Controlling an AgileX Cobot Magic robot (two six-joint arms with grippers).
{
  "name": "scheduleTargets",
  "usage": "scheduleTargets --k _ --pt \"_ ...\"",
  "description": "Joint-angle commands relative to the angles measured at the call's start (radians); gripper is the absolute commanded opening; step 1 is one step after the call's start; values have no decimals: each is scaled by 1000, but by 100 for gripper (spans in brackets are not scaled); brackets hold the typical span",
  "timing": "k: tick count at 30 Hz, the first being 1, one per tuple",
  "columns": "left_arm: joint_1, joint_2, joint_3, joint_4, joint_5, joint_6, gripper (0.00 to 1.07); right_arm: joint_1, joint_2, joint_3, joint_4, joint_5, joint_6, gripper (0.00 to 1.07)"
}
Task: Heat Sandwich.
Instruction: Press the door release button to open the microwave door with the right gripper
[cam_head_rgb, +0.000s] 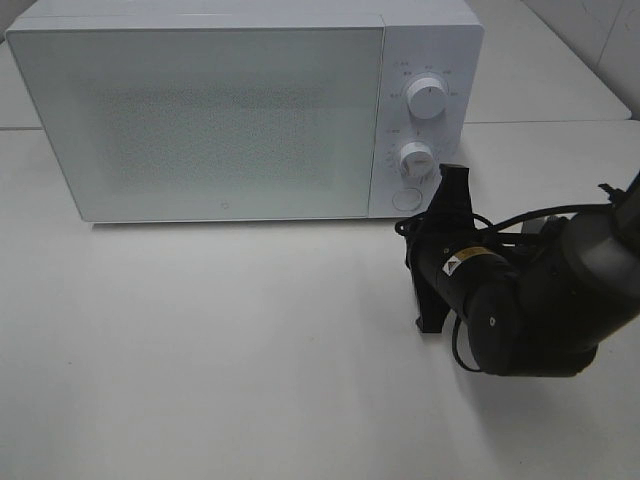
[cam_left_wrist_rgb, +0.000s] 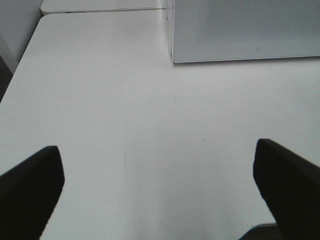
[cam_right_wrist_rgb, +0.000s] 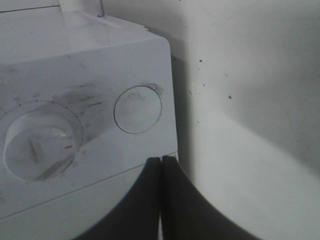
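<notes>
sandwich: not to be seen in any of the three views, so where it lies cannot be told
microwave (cam_head_rgb: 245, 110): white, standing at the back of the tabletop (cam_head_rgb: 200, 350), front facing the high camera
door (cam_head_rgb: 200, 125): shut, flush with the front; its pale speckled panel lets nothing inside show through
control panel (cam_head_rgb: 425, 120): narrow white strip to the right of the door, carrying two dials and a button, one under the other
upper dial (cam_head_rgb: 428, 97): white knob with a ring of small marks around it, marks too small to read
lower dial (cam_head_rgb: 413, 157): white knob below the upper one; the right wrist view shows a ridge across it and a small red mark at its rim
round button (cam_head_rgb: 406, 198): flat white disc at the bottom of the panel, smudged grey around its edge in the right wrist view
right pincer (cam_head_rgb: 455, 176): black fingers pressed together with nothing between them; tips point at the lower right corner of the microwave front, just beside the round button; whether they touch the panel cannot be told
right arm (cam_head_rgb: 560, 290): black, reaching in from the right edge of the high view, low over the tabletop, with a black cable (cam_head_rgb: 520, 218) looped over it
left pincer (cam_left_wrist_rgb: 157, 147): seen only in its own wrist view; fingers spread wide apart, holding nothing, above bare tabletop, with the lower front corner of the microwave further ahead
tabletop: white and matte, with a few faint specks beside the microwave
</notes>
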Motion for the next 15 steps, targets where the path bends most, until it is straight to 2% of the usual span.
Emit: scheduleTargets --k 1,8,15 --pt "5 -4 1 -3 -12 2 98 -33 25 -47 -43 21 -24 0" --pt "5 -4 1 -3 -12 2 98 -96 61 -128 -70 53 -46 0" --pt "5 -4 1 -2 -12 3 98 -108 99 -181 -84 64 -43 0"
